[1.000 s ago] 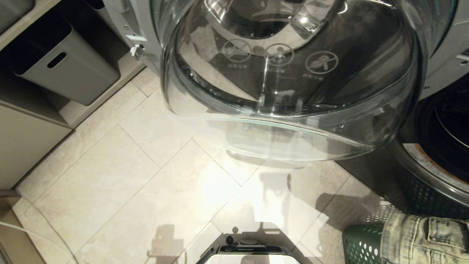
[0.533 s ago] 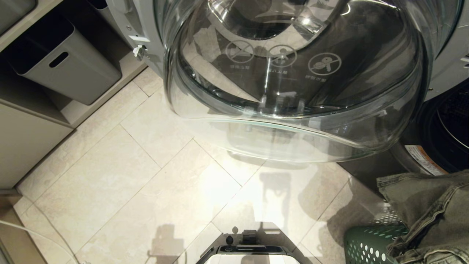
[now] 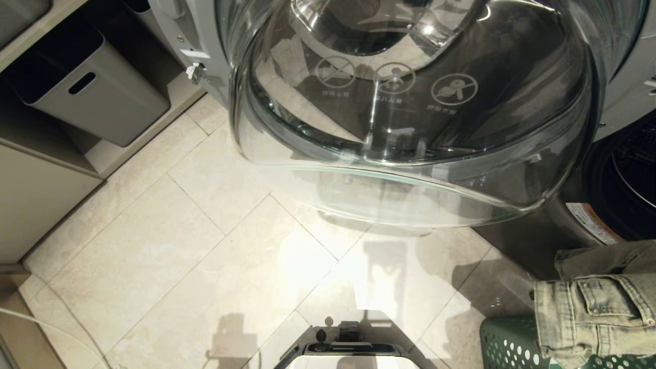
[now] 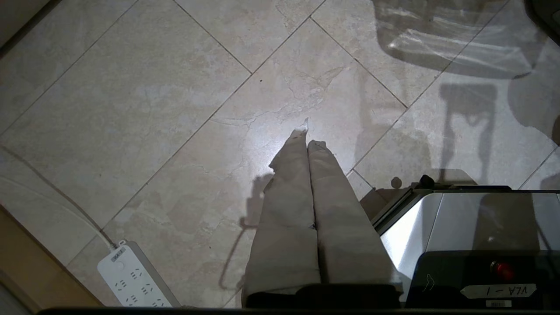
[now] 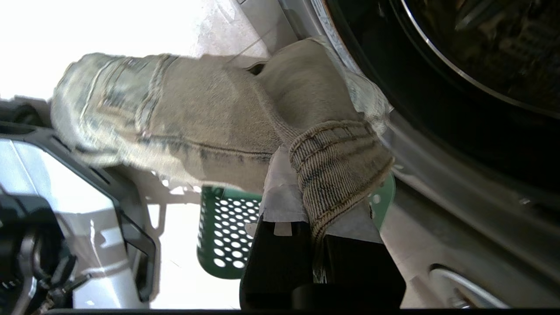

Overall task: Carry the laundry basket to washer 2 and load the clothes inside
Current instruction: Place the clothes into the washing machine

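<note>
- the right hand [image 5: 315,192] is clamped on a fold of the washed-out denim garment [image 5: 183,122], which hangs bunched over its fingers.
- in the head view the denim garment [image 3: 597,312] is at the lower right, draped over the rim of the green laundry basket [image 3: 505,343] on the floor.
- the basket stands just beside the washer drum opening [image 3: 630,174], right below it.
- the washer's glass door [image 3: 410,118] is swung open and fills the top of the head view.
- the left hand [image 4: 308,144] hangs over the tiled floor [image 4: 144,109], its fingers pressed together on nothing.
- a white power strip [image 4: 131,280] lies on the floor near it.
</note>
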Tool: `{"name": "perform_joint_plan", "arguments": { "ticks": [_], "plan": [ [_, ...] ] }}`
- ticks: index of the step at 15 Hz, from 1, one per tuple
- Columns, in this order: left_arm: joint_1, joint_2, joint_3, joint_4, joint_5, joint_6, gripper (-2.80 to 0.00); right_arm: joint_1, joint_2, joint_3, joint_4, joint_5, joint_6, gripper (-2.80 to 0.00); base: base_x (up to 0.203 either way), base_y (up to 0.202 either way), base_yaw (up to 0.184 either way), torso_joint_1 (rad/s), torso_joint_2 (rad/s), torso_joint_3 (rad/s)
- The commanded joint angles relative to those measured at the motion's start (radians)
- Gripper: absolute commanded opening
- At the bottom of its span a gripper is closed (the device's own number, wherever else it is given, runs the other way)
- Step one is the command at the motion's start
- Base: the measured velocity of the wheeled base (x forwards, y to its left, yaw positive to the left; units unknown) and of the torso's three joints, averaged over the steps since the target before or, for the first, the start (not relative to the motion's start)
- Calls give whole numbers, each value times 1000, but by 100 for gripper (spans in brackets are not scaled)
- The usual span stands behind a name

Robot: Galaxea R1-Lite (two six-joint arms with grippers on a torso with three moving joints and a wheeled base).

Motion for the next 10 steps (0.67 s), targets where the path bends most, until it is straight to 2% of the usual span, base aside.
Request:
{"name": "perform_joint_plan", "arguments": {
  "ticks": [1,6,7,10],
  "plan": [
    [-1,0,2,0,0,0,-280,-2,5,56,-53,-14,31,-280,0,0,0,0,0,0],
    [0,0,2,0,0,-1,-280,-14,163,131,-499,-215,54,-280,0,0,0,0,0,0],
    [-1,-2,2,0,0,-1,-280,-28,189,145,-551,-238,55,-280,0,0,0,0,0,0],
    [0,0,2,0,0,1,-280,-92,251,180,-700,-242,57,-280,0,0,0,0,0,0]
  ]
}}
